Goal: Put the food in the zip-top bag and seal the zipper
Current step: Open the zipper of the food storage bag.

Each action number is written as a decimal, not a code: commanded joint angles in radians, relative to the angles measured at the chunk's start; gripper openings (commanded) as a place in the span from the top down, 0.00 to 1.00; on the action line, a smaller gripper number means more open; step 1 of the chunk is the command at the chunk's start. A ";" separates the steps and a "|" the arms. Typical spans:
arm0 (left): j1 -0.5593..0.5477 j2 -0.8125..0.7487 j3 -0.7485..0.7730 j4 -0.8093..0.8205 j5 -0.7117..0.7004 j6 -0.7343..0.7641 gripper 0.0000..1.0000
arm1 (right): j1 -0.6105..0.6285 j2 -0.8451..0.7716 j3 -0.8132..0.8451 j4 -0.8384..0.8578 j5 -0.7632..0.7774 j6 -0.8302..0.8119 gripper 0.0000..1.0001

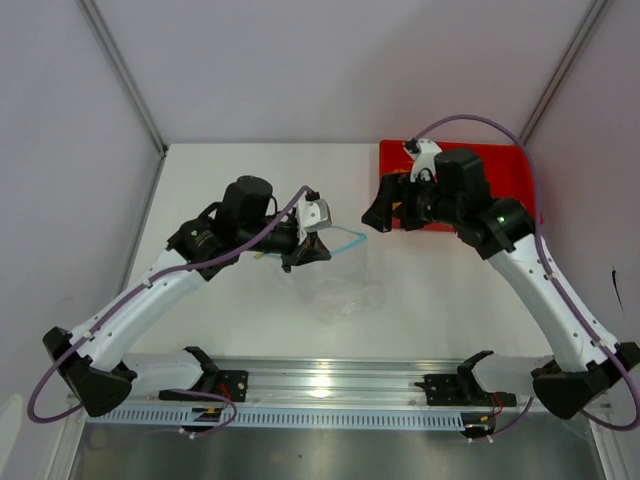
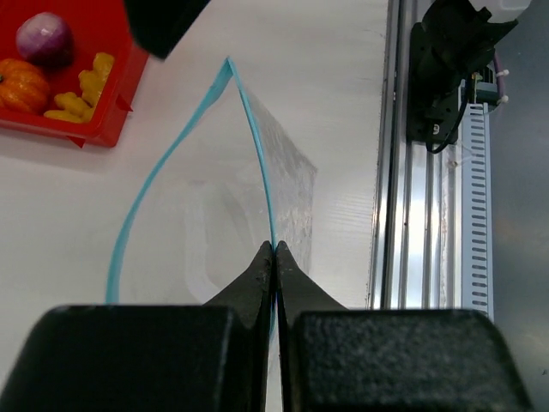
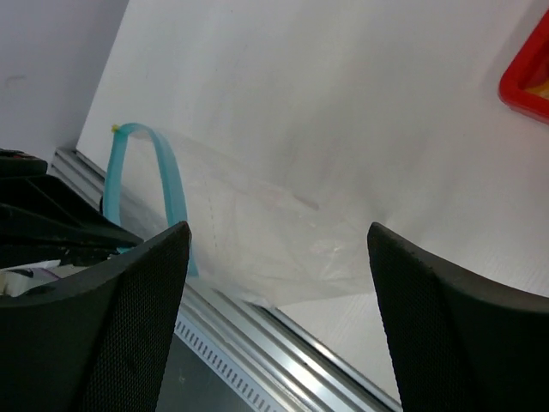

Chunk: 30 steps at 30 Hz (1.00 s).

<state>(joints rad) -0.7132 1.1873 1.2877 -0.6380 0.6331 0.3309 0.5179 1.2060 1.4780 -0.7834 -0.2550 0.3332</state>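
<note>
1. The left gripper (image 2: 274, 257) is pressed shut on one lip of the blue zipper (image 3: 171, 189), with the strip pinched between its fingertips. The other lip bows away, so the mouth stands open in a teardrop.
2. The right gripper (image 3: 279, 236) is spread wide and carries nothing. In the top view it sits at the left edge of the red tray (image 2: 51, 127), near the open mouth.
3. The clear bag (image 2: 214, 223) hangs crinkled over the middle of the table (image 1: 230, 190), its body trailing toward the near rail. No food shows inside it.
4. The food waits in the tray at the far right. A purple ball (image 2: 43, 34), an orange pumpkin (image 2: 24, 81) and yellow chunks (image 2: 81, 90) can be seen there; any other pieces are out of sight.
5. The step in hand looks like the right gripper going to grip the rim of the bag's mouth. The left arm should hold its pinch steady and lifted so the mouth gapes. The right arm should later take one piece at a time, gripping across its widest part.
6. Each piece is best carried through the broad end of the teardrop and let go low inside the bag. A round piece dropped from higher could roll back out.
7. Brushing the free lip could collapse the opening. Sealing is best left until the tray is bare.
</note>
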 commanded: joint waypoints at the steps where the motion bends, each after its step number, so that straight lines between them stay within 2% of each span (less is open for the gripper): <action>1: -0.029 -0.032 -0.001 -0.015 -0.001 0.045 0.99 | 0.073 0.067 0.109 -0.037 -0.032 -0.097 0.15; 5: -0.035 -0.025 0.009 -0.031 0.010 0.048 0.99 | 0.145 0.144 0.243 -0.092 -0.017 -0.177 0.15; 8: -0.042 -0.023 0.006 -0.028 0.005 0.048 0.99 | 0.179 0.179 0.266 -0.112 -0.027 -0.195 0.17; 11: -0.045 -0.026 -0.007 -0.023 0.002 0.048 0.99 | 0.212 0.205 0.260 -0.151 -0.050 -0.220 0.21; 24: -0.071 -0.055 -0.027 -0.019 -0.009 0.059 1.00 | 0.255 0.271 0.169 -0.208 -0.092 -0.260 0.23; 30: -0.081 -0.057 -0.030 -0.020 0.008 0.065 0.99 | 0.266 0.331 0.185 -0.205 -0.119 -0.276 0.33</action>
<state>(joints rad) -0.7834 1.1553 1.2633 -0.6674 0.6312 0.3683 0.7769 1.5108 1.6436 -0.9787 -0.3412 0.0799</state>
